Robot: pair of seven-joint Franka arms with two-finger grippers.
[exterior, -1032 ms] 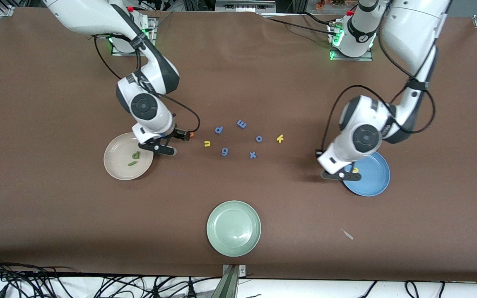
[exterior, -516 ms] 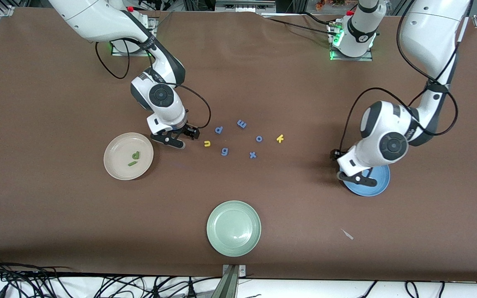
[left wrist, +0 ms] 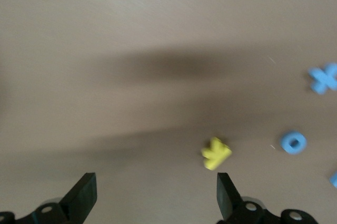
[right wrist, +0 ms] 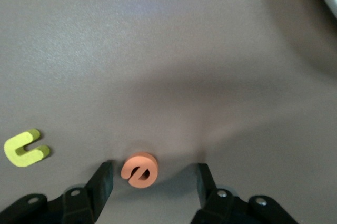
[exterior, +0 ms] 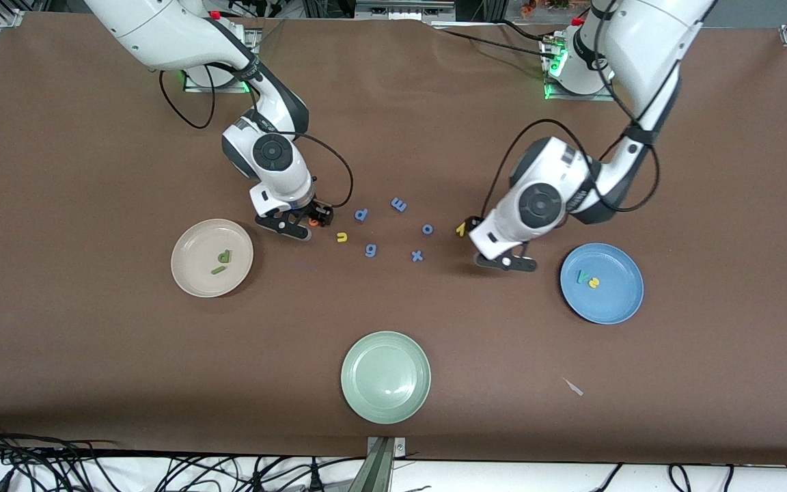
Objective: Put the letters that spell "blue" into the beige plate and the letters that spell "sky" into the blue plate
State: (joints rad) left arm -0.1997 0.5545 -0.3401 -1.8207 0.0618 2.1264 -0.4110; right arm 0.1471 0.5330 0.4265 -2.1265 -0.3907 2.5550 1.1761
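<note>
The orange e (right wrist: pixel 139 169) lies flat on the table between the open fingers of my right gripper (right wrist: pixel 152 182), closer to one finger. The yellow u (exterior: pixel 342 237) lies just beside it. In the beige plate (exterior: pixel 192 277) are the green b (exterior: pixel 225 256) and the green l (exterior: pixel 218 270). My left gripper (left wrist: pixel 154 196) is open and holds nothing. It hangs well above the table by the yellow k (left wrist: pixel 216 153), which lies just past one fingertip. The blue plate (exterior: pixel 612 301) holds the teal y (exterior: pixel 580 276) and the yellow s (exterior: pixel 592 281).
Periwinkle letters lie between the two grippers: p (exterior: pixel 361 214), m (exterior: pixel 399 203), o (exterior: pixel 427 229), g (exterior: pixel 370 251) and x (exterior: pixel 417 256). A pale green plate (exterior: pixel 385 376) sits nearer the front camera. A small scrap (exterior: pixel 573 387) lies near it.
My left gripper opened over the blue plate, left the yellow s there and swung over to the k. My right gripper shifted from beside the beige plate to straddle the e.
</note>
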